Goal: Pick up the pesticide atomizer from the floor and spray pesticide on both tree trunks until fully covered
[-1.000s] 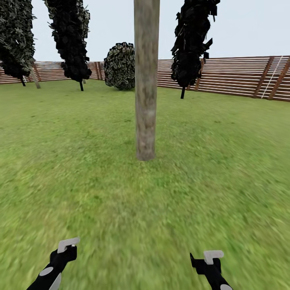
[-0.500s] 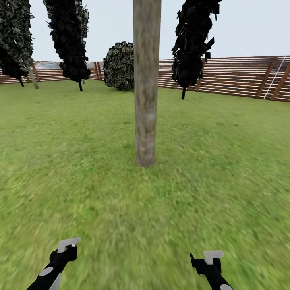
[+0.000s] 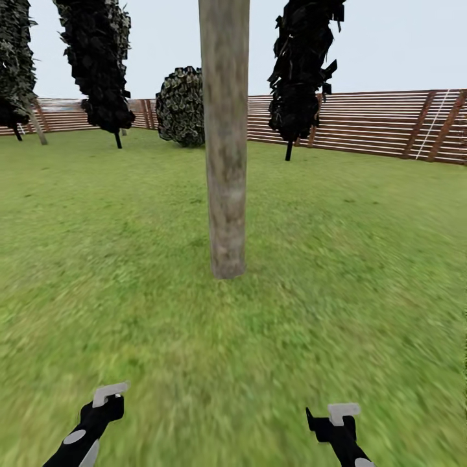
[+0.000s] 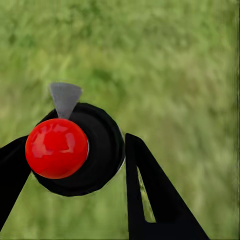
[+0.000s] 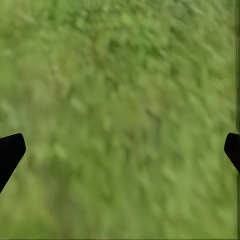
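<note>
My left gripper [image 4: 75,142] is shut on the pesticide atomizer [image 4: 75,150], a black round body with a glossy red ball top and a small grey nozzle, held over blurry grass. In the head view the left gripper [image 3: 104,402] sits low at the left and the right gripper [image 3: 334,418] low at the right, both above the lawn [image 3: 130,311]. One thick grey-beige tree trunk [image 3: 226,162] rises straight ahead, a few steps off, its foliage above the picture. The right gripper [image 5: 122,147] stands wide open over bare grass.
A brown slat fence [image 3: 370,123] closes the far side. Three dark narrow conifers [image 3: 97,65] [image 3: 301,65] and a round bush [image 3: 181,107] stand near it. Open grass lies on both sides of the trunk.
The whole view has shifted: the trunk now looks slightly larger and further left, so the camera has moved closer. Both grippers sit as before.
</note>
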You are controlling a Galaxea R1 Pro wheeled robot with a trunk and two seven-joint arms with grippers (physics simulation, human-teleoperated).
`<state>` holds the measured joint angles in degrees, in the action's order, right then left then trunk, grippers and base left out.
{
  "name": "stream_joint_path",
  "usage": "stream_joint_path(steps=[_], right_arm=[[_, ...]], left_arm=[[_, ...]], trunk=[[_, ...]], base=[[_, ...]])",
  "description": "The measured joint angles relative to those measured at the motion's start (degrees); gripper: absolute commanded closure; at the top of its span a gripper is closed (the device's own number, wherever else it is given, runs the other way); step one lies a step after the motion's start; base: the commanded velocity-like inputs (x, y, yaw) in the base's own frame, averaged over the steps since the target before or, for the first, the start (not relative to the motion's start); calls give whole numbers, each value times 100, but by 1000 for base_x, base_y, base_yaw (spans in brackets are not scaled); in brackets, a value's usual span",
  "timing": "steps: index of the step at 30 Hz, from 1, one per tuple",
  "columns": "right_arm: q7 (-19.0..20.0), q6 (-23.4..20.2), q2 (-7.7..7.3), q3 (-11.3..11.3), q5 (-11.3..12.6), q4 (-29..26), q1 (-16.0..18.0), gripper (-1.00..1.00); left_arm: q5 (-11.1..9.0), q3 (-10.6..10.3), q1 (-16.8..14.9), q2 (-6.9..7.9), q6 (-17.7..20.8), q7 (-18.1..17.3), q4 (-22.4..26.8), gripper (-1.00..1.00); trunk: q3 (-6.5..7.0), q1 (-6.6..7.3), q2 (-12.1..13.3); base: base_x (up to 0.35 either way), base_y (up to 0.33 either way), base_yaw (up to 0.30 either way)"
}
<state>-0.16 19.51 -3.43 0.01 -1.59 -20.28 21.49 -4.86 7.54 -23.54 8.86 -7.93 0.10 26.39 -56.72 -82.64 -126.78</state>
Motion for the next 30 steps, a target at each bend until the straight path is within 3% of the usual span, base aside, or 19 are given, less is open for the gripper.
stream_joint_path(steps=[30], right_arm=[[0, 0, 0, 2, 0, -4, 1, -100]], left_arm=[[0, 0, 1, 8, -7, 3, 0, 100]], trunk=[[0, 0, 0]], base=[[337, -31, -19]])
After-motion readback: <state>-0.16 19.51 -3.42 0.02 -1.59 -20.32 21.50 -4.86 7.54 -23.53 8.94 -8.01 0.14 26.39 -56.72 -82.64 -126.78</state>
